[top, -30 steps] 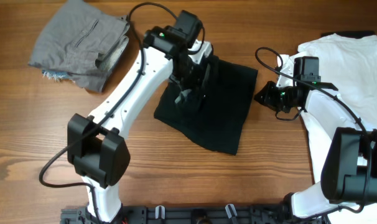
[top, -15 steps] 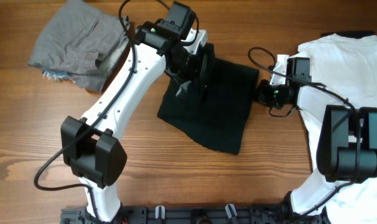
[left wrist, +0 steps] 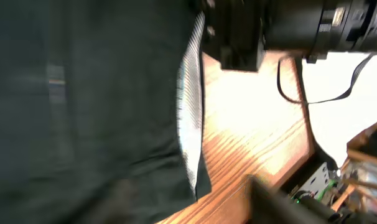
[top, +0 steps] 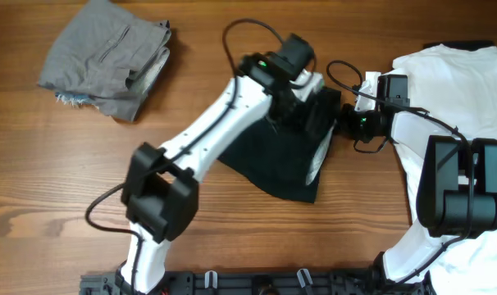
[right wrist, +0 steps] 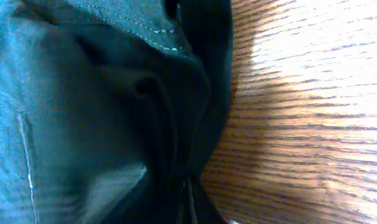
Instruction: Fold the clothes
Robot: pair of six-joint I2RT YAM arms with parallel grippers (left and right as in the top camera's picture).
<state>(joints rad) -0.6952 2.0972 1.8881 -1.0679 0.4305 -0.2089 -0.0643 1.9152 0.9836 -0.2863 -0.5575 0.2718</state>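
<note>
A black garment (top: 269, 156) lies partly folded at the table's middle, with a pale inner strip (top: 318, 160) showing on its right side. My left gripper (top: 312, 115) hovers over its upper right part, jaws apart and nothing between them. In the left wrist view the black garment (left wrist: 83, 93) fills the left, its pale edge (left wrist: 190, 112) down the middle, and the left gripper (left wrist: 195, 202) is blurred. My right gripper (top: 345, 124) is shut on the garment's upper right corner. The right wrist view shows bunched dark cloth (right wrist: 83, 93) pinched at the right gripper (right wrist: 187, 208).
A grey folded garment (top: 109, 57) sits at the back left. A white garment (top: 453, 90) is spread at the right, under the right arm. The right arm's body (left wrist: 300, 25) is close beside my left gripper. Bare wood (top: 68, 205) lies at the front left.
My left gripper has swept right across the black garment from its left part to its upper right, carrying cloth over, and has opened. The right gripper has closed and stays at the corner.
</note>
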